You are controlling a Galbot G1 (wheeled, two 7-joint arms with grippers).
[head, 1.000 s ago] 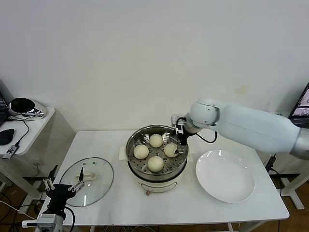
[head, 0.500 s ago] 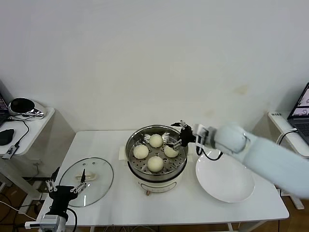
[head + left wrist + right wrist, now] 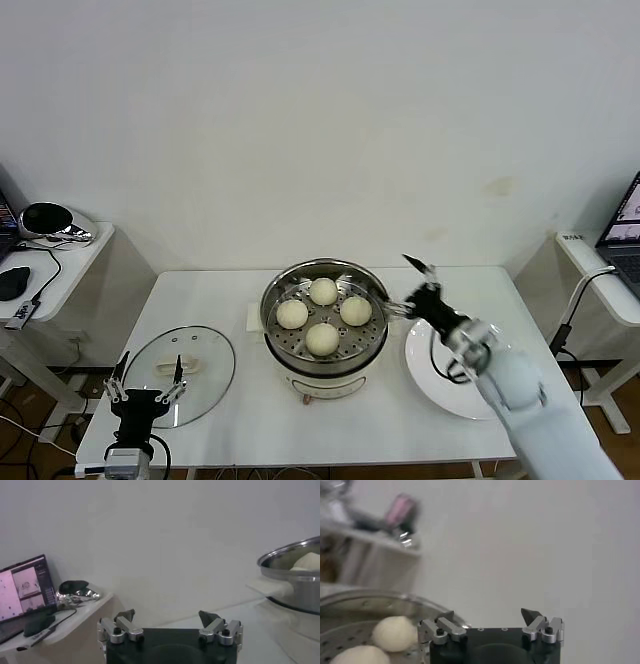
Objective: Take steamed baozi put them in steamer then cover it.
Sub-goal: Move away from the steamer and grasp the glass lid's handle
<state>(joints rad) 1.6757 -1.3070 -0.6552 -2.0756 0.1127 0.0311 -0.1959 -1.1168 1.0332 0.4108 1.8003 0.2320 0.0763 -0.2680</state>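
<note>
Four steamed baozi (image 3: pixel 322 312) sat in the steamer (image 3: pixel 325 357); the right end effector (image 3: pixel 418 284), spread and empty, hung beside it. Next: the spread left end effector (image 3: pixel 146 383) must grasp the cover (image 3: pixel 180 374) lying on the counter (image 3: pixel 370 430).

Shiny steel steamer (image 3: pixel 325 345), clear glass cover (image 3: pixel 181 362), smooth matt baozi (image 3: pixel 322 338)

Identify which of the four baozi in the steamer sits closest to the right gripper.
The baozi on the steamer's right side, the side facing the white plate. The open right gripper hangs just beyond the rim there; the other three lie farther left.
</note>
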